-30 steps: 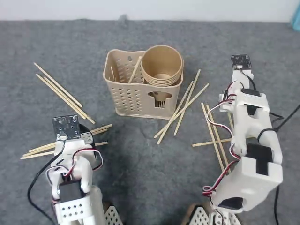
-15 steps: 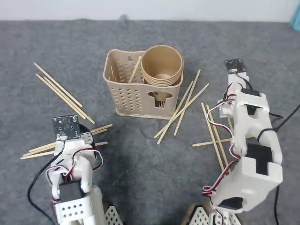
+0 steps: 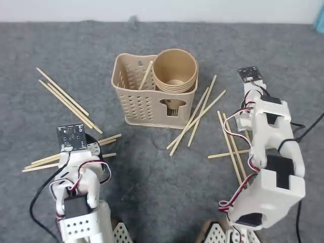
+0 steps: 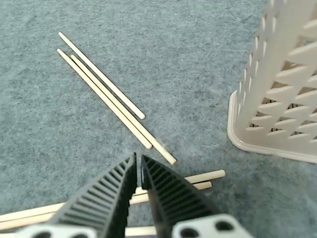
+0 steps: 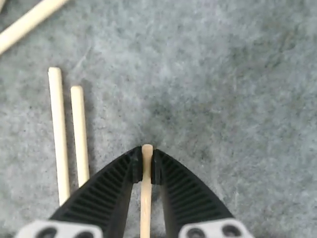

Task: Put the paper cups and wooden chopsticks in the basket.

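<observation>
- Right pincer (image 5: 146,159): black ribbed jaws clamped on the end of one pale wooden chopstick (image 5: 146,198). The tip of the stick pokes just past the fingertips, low over the grey carpet (image 5: 237,99).
- Two loose wooden chopsticks (image 5: 67,144): they lie side by side just beside the right pincer, apart from the held one.
- Left pincer (image 4: 138,167): jaws together on nothing, hovering over crossed wooden chopsticks (image 4: 198,177). Three more sticks (image 4: 111,101) lie ahead of it.
- Beige perforated plastic basket (image 3: 132,109): it stands well apart from the right pincer, off to that arm's left, and near the left pincer.
- Stack of brown paper cups (image 3: 175,68): already in the basket's right compartment. One slanted chopstick (image 3: 146,75) is in the left compartment.
- Scattered chopsticks (image 3: 197,116): between the basket and the right pincer, not yet collected.
- Step in hand, as judged: clamping the stick.
- Handling advice: the grip is at the very end, so the stick will likely droop. Keep the squeeze firm and raise it clear of its neighbours. Carry it over the rim and let go only once the free end points into the open compartment.
</observation>
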Available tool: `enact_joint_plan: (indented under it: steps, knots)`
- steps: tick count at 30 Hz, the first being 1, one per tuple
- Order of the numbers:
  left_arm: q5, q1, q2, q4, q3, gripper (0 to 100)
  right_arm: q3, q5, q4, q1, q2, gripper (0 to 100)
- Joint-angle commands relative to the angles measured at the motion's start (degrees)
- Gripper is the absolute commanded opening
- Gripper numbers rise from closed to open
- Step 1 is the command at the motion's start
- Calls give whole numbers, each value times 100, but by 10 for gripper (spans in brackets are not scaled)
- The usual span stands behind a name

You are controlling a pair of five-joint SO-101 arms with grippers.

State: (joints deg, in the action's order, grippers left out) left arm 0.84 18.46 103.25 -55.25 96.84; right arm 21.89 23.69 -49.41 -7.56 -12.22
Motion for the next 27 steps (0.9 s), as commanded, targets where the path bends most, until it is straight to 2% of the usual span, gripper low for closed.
enact_joint_plan:
  steps: [1, 12, 16, 21, 24, 27]
  knots:
    - [18, 35, 62, 70, -22, 15, -571, 35, -259, -84, 189, 6]
    - [18, 35, 62, 70, -22, 15, -1714, 26, -2721, -286, 1780, 6]
    - [18, 35, 62, 79, -22, 15, -1679, 18, -3125, -189, 2642, 6]
    - [18, 35, 62, 79, -22, 15, -1292, 9, -3108, 57, 3705, 6]
    - [18, 35, 62, 79, -22, 15, -1081, -26, -2554, 154, 4374, 6]
    - [18, 35, 62, 79, -22, 15, -958, -501, -1842, 154, 4936, 6]
